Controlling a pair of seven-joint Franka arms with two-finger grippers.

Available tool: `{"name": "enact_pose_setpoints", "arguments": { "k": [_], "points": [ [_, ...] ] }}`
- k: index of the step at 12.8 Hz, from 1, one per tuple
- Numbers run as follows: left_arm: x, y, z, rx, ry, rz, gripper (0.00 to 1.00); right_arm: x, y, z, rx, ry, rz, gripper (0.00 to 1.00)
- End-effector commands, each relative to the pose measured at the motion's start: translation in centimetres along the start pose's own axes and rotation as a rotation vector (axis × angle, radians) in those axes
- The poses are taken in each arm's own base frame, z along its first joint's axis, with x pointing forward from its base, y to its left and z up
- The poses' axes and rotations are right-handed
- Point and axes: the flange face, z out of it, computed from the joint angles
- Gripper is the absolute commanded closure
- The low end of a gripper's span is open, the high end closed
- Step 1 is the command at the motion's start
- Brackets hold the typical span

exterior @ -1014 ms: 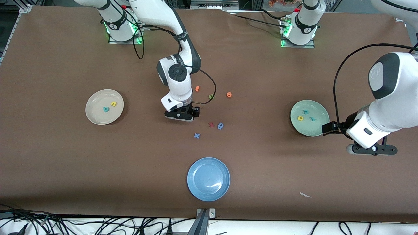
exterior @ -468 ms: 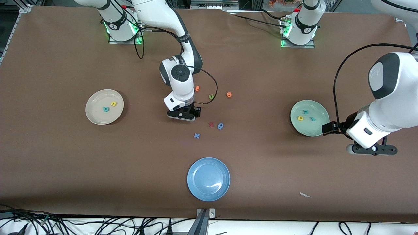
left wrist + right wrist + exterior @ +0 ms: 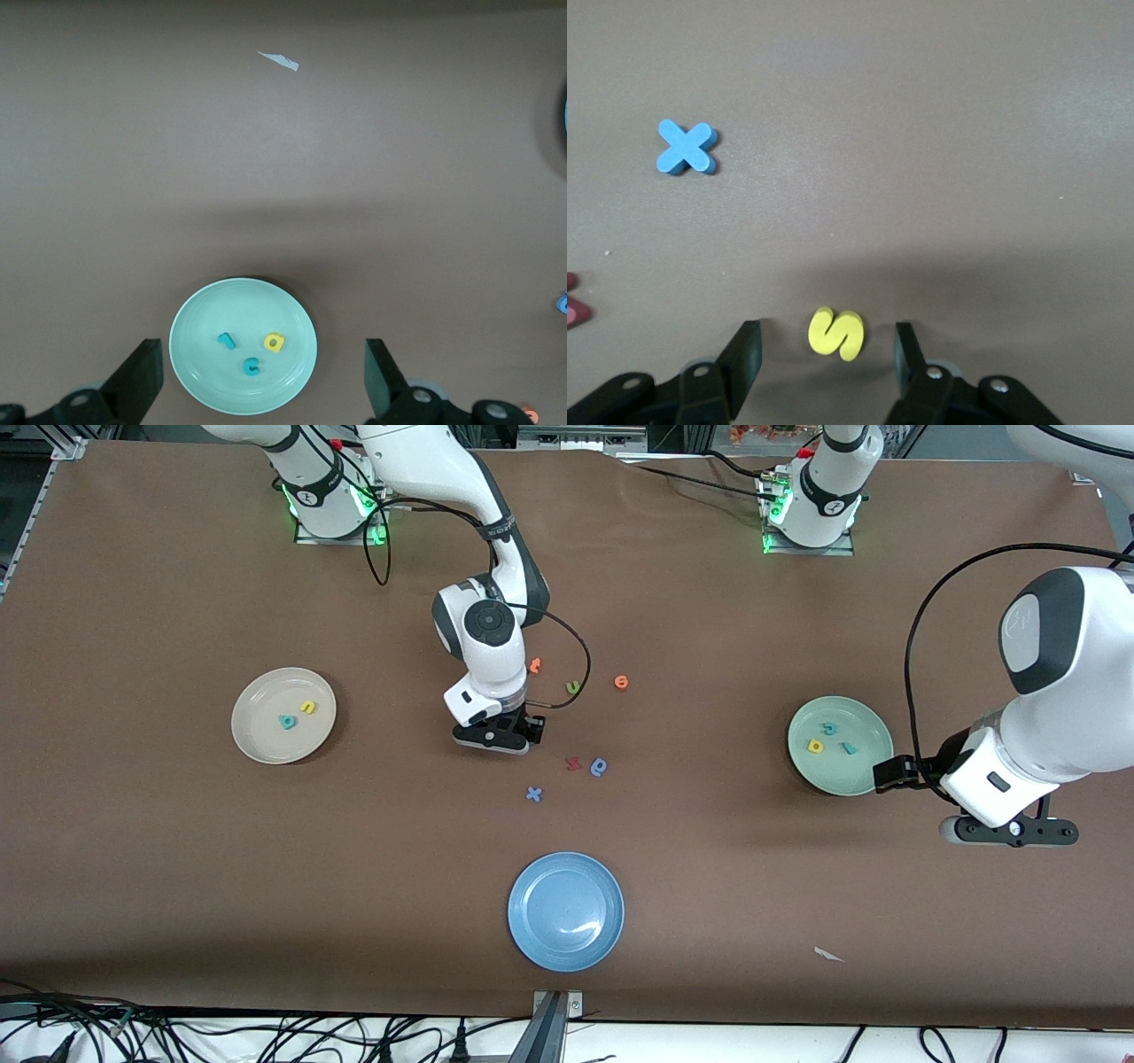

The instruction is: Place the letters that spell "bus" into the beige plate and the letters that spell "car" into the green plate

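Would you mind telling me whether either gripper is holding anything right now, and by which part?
Nothing is held. The right gripper is down at the table with its fingers either side of the yellow "s", gaps showing. The left gripper waits open above the green plate.

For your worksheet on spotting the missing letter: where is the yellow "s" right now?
The yellow "s" lies on the table between the right gripper's open fingers, apart from both, with the blue "x" close by; the front view hides it.

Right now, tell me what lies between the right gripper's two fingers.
The yellow "s" lies flat on the table between the right gripper fingers, with bare table on either side of it; neither finger touches it. The right wrist view shows this.
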Motion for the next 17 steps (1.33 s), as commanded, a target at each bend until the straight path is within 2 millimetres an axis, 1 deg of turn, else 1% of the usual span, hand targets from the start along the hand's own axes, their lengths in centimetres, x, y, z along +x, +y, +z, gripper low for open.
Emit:
{"name": "enact_pose_setpoints", "arguments": {
  "k": [1,2,4,7,8,11,12,14,15,16,17],
  "points": [
    [-0.3,0.1,-0.8,-0.02,-0.001,-0.001,0.0,-0.3,0.1,0.2,0.013,0.007,0.007,0.31],
    [-0.3,0.1,-0.8,-0.02,-0.001,-0.002,0.0,-0.1,0.3,0.8,0.01,0.014,0.006,0.31],
    [-0.3,0.1,-0.8,-0.02,-0.001,-0.002,0.0,0.1,0.5,1.1,0.013,0.025,0.009,0.31],
    [-0.3,0.1,-0.8,-0.02,-0.001,-0.002,0.0,0.1,0.5,1.1,0.013,0.025,0.007,0.31],
    [-0.3,0.1,-0.8,-0.02,-0.001,-0.002,0.0,0.0,0.5,1.1,0.012,0.024,0.006,0.35],
    [-0.3,0.2,-0.8,-0.02,-0.001,-0.001,0.0,-0.2,0.6,1.4,0.007,0.022,-0.004,0.6],
    [-0.3,0.2,-0.8,-0.021,-0.001,-0.001,0.0,-0.3,0.7,1.4,0.005,0.02,-0.005,0.66],
    [-0.3,0.3,-0.8,-0.021,-0.001,0.001,0.0,-0.4,0.8,1.6,0.001,0.017,-0.007,0.74],
    [-0.3,0.2,-0.8,-0.018,-0.001,-0.001,0.0,-0.5,1.0,1.7,-0.002,0.015,-0.017,0.82],
    [-0.3,0.3,-0.8,-0.019,-0.001,0.002,0.0,-0.5,1.1,1.7,-0.004,0.013,-0.025,0.87],
    [-0.3,0.2,-0.8,-0.018,-0.001,0.001,0.0,-0.5,1.1,1.5,-0.003,0.009,-0.036,0.87]
  ]
}}
